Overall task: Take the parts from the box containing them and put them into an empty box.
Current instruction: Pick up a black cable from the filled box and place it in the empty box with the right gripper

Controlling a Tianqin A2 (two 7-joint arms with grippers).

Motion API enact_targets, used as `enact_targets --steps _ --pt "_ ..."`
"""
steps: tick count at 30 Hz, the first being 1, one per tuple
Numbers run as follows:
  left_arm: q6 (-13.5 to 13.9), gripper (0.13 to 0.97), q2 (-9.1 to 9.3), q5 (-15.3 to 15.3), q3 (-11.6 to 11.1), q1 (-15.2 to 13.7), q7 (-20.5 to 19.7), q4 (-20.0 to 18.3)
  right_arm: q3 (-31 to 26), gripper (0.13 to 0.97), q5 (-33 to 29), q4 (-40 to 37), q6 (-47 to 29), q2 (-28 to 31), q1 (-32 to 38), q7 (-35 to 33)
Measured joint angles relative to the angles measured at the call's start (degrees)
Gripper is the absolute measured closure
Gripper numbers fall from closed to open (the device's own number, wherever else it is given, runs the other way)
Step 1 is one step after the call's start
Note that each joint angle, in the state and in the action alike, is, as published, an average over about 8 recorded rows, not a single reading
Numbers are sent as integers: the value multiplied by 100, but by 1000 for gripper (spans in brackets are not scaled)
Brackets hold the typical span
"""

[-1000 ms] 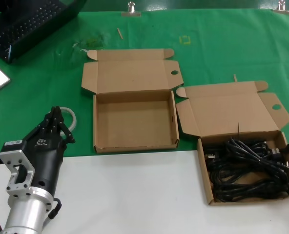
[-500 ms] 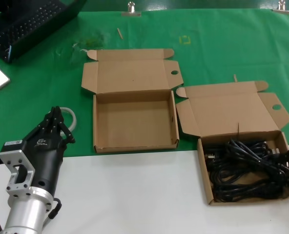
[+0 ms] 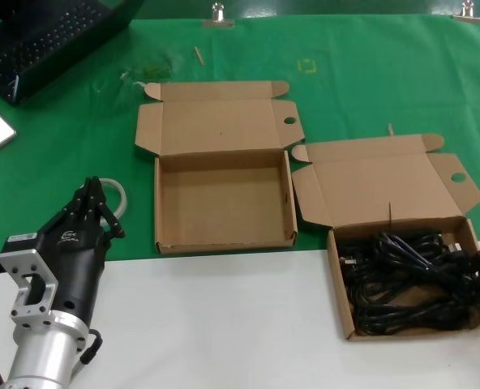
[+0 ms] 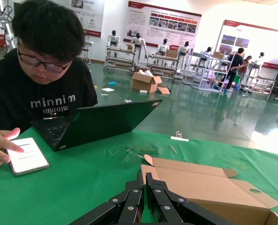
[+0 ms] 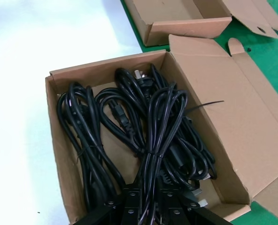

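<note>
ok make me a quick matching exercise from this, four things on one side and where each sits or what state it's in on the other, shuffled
Things:
1. black cables
2. left box
3. left gripper
4. phone

Places or states:
A. under a person's fingers, on the green mat
B. bundled inside the right box
C. open, nothing inside
D. over the near edge of the green mat, beside the left box

Pairs: 1-B, 2-C, 3-D, 4-A

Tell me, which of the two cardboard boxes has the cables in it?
The box on the right, sitting on the white surface; black cables fill it. The other box, on the green cloth, is empty.
</note>
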Motion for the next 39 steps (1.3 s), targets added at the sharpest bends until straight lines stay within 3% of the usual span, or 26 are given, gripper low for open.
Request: enact_targets --steps 8,27,39 --pt "0 941 0 0 0 0 0 0 34 914 24 40 -12 12 44 9" --pt "0 941 0 0 0 0 0 0 212 921 176 495 -109 190 222 74" --pt "0 941 0 0 0 0 0 0 157 921 66 625 21 -57 584 -224"
